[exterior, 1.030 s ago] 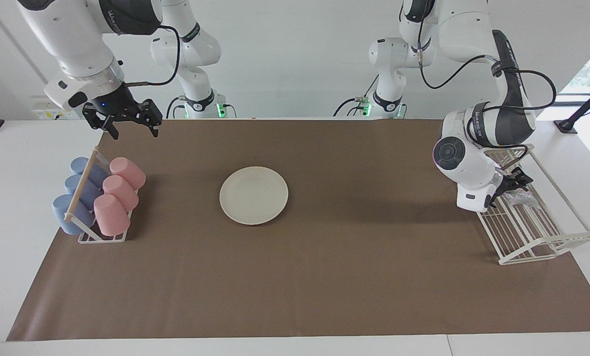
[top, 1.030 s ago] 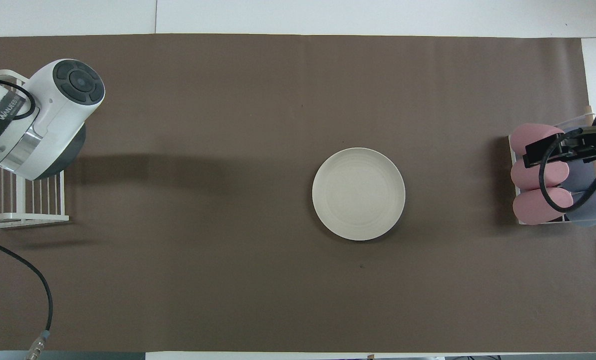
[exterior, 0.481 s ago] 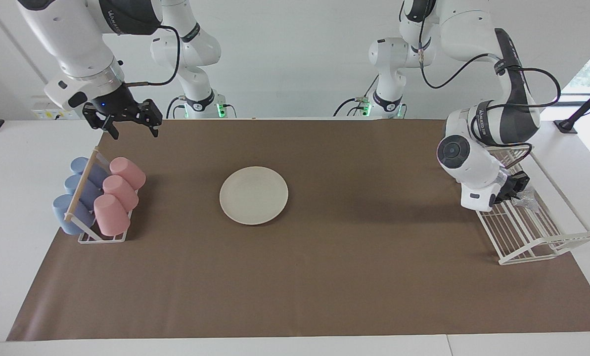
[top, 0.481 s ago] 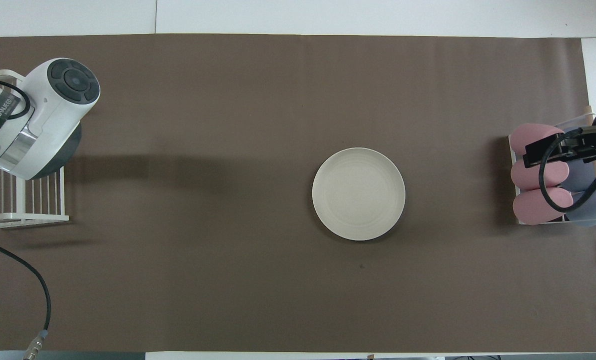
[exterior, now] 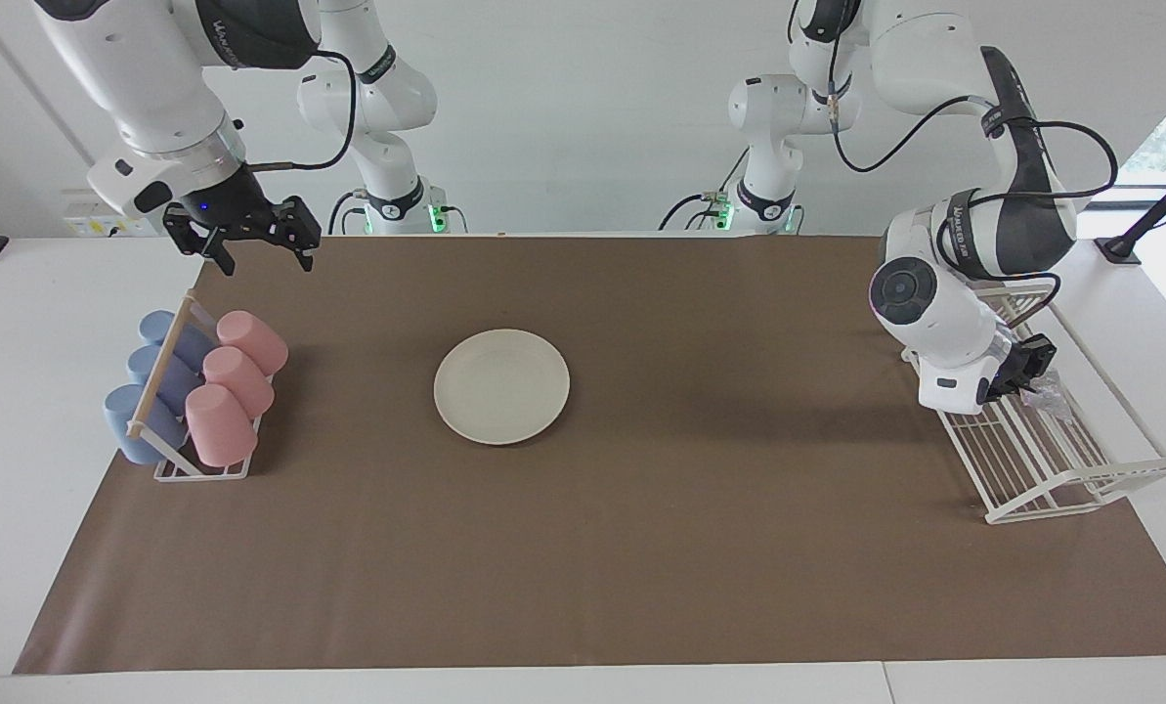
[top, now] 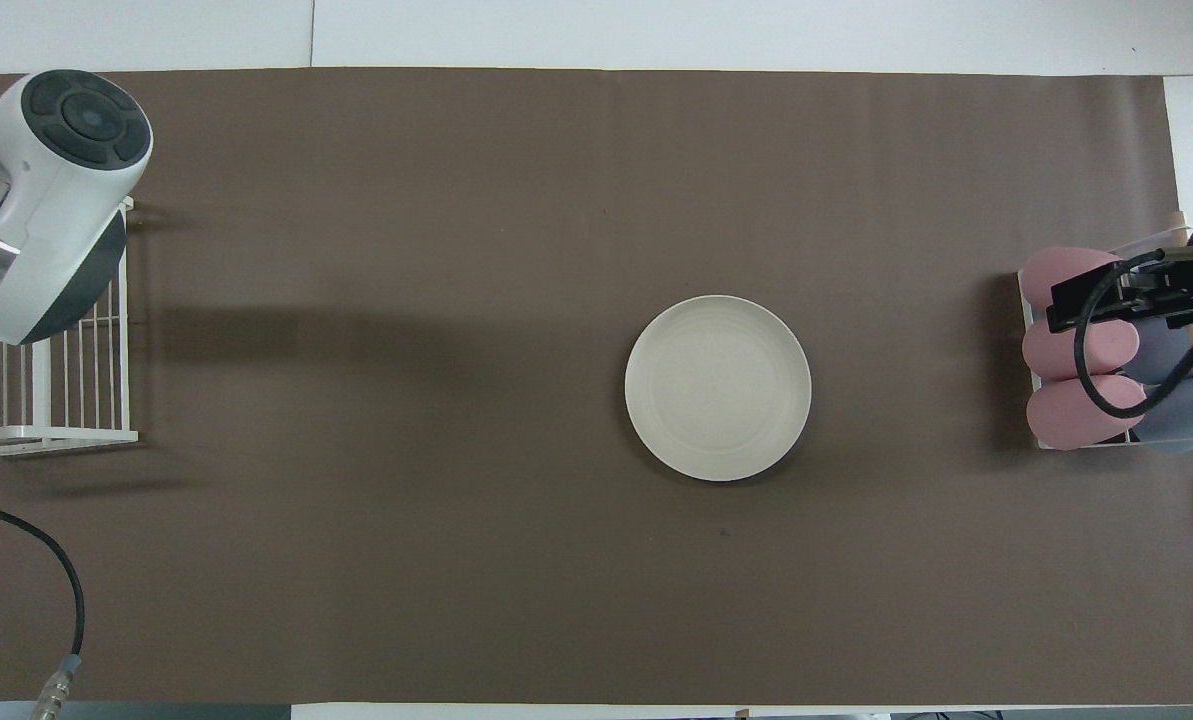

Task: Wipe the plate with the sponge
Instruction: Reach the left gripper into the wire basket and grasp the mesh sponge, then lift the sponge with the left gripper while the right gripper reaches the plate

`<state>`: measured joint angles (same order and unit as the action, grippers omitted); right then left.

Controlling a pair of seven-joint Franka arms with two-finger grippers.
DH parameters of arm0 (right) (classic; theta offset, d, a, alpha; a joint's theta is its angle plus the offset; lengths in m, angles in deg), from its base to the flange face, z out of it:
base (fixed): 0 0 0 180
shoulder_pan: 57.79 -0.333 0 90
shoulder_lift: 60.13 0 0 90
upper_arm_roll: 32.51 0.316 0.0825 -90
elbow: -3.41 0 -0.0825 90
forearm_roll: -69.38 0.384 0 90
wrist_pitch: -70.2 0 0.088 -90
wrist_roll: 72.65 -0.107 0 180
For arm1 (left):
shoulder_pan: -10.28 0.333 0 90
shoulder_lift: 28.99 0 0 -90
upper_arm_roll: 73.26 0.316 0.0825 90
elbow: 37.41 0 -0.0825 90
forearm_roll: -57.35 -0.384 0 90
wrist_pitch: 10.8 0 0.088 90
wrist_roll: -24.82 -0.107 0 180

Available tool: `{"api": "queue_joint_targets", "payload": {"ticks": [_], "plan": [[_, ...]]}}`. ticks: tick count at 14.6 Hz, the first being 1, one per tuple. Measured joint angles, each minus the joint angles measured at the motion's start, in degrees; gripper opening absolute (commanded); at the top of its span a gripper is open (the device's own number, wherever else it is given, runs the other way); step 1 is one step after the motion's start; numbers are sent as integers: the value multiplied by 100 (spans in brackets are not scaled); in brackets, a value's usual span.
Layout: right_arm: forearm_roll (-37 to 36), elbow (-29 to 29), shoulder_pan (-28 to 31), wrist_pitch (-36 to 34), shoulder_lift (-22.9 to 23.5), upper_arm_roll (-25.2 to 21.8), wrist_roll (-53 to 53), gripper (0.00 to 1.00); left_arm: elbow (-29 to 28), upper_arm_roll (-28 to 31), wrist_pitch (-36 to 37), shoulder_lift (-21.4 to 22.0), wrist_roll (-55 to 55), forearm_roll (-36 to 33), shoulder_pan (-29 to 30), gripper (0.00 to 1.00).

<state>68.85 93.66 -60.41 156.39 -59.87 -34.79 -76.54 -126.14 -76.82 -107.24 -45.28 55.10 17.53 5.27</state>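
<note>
Left end effector [exterior: 1030, 370] low over the white wire rack [exterior: 1052, 460] at the left arm's end of the counter, black fingers right at the sponge [exterior: 1048, 395], a small silvery, wrinkly lump just above the rack's wires; whether spread or pressed together cannot be told, nor whether pinching the sponge. In the overhead view only the left arm's white wrist housing visible above the rack [top: 46, 400], end effector and sponge hidden beneath. Right end effector [exterior: 262, 244] up in the air over the brown mat [exterior: 641, 548] beside the cup rack [exterior: 192, 430], fingers spread and pointing down with nothing between, waiting; in the overhead view seen above the cups at [top: 1121, 295]. Plate [exterior: 501, 385] flat on the mat around the middle of the counter, somewhat toward the right arm's end, well apart from both end effectors and from the sponge, bare on top; also plain in the overhead view [top: 718, 387]. Cup rack filled with three pink cups [exterior: 234, 383] and three blue cups [exterior: 152, 386] lying tilted in two rows.
</note>
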Motion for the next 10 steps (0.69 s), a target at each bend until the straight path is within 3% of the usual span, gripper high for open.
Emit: {"api": "queue_joint_targets", "payload": {"ticks": [4, 7, 10], "plan": [[0, -22, -1, 0, -10, 147, -1130, 100, 670, -160, 667, 153, -81, 1851, -2, 0], [38, -24, -2, 0, -21, 316, -2050, 100, 774, -89, 732, 345, -79, 3569, 9, 0], [51, -44, -5, 0, -28, 652, -3476, 100, 763, -65, 776, 585, 9, 4799, 15, 0]]}}
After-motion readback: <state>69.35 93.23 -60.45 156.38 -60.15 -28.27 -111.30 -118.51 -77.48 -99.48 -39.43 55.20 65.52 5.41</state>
